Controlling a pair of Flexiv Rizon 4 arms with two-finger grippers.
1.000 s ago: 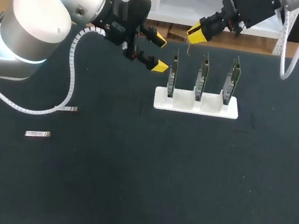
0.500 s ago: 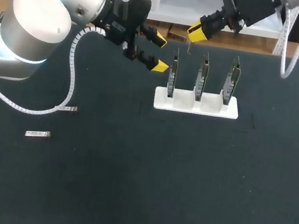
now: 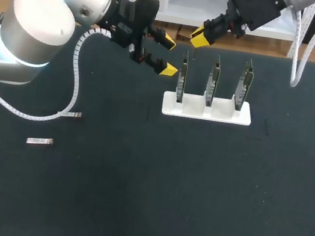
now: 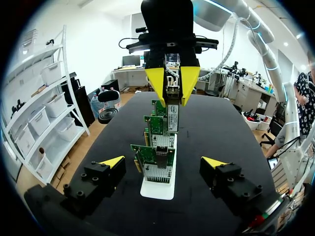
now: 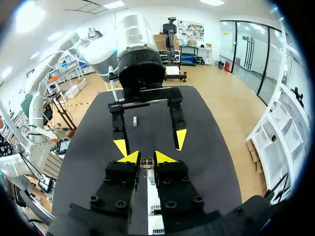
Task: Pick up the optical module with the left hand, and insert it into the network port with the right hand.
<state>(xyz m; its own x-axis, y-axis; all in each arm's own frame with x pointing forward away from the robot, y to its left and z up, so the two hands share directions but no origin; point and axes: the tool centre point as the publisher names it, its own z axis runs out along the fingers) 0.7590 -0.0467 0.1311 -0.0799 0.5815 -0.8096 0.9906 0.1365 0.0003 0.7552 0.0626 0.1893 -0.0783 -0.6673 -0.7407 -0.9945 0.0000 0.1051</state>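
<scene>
Misalignment worries me: my right claw (image 4: 173, 98) is clamped on the optical module (image 4: 172, 118), which hangs below its tips over the network cards (image 4: 156, 164). A skewed descent could jam it against a port edge. My left claw (image 3: 168, 54) gapes wide and empty nearby.

Landmark: the stand (image 3: 206, 109) sits on the table (image 3: 129, 211), in its far half, a little right of the middle.
Cards: three stand upright in the stand, in a row across it: left card (image 3: 182, 78), middle card (image 3: 212, 82), right card (image 3: 245, 86).
Left gripper (image 3: 168, 54): left of the stand, just beside the left card, off the table, fingers spread with nothing between them, facing along the row.
Right gripper (image 3: 199, 38): behind and above the stand's left end.
Optical module (image 4: 172, 110): clamped between the right gripper's fingers, hanging below them, over the stand's left end.
Second module (image 3: 40, 142): flat on the table, well left of the stand and nearer the robot.
</scene>
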